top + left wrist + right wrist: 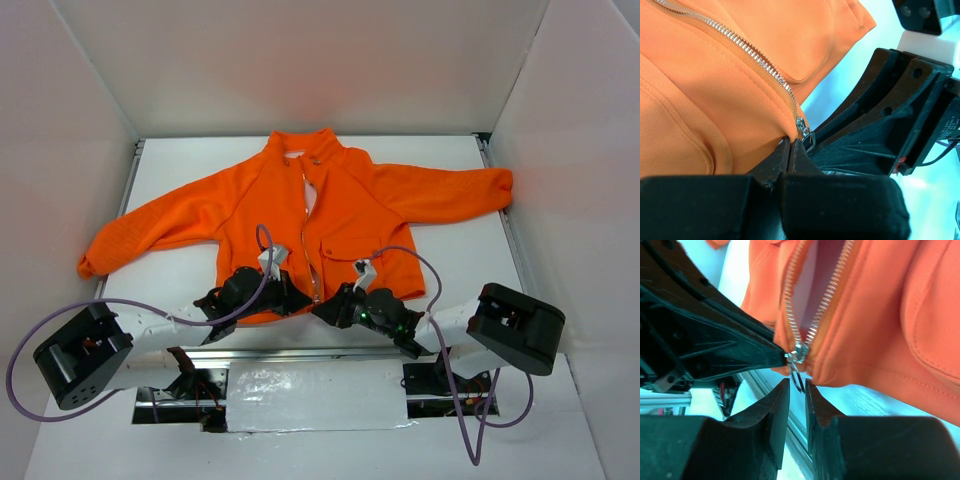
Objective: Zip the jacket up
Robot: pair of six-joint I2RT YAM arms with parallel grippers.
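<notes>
The orange jacket (340,210) lies flat on the white table, collar at the far side, with its pale zipper (306,230) open along most of its length. The zipper slider (800,351) sits at the bottom hem. My left gripper (791,143) is shut on the hem fabric just beside the slider (803,128). In the top view it (288,296) is at the hem's middle. My right gripper (797,385) stands narrowly open, and the slider's pull tab (798,379) hangs between its fingertips, unclamped. In the top view it (334,306) faces the left gripper across the slider.
White walls enclose the table on three sides. A metal rail (300,352) runs along the near edge, with a shiny sheet (315,396) below it. Purple cables (265,240) loop over both arms. The jacket's sleeves spread to the left (130,240) and right (460,190).
</notes>
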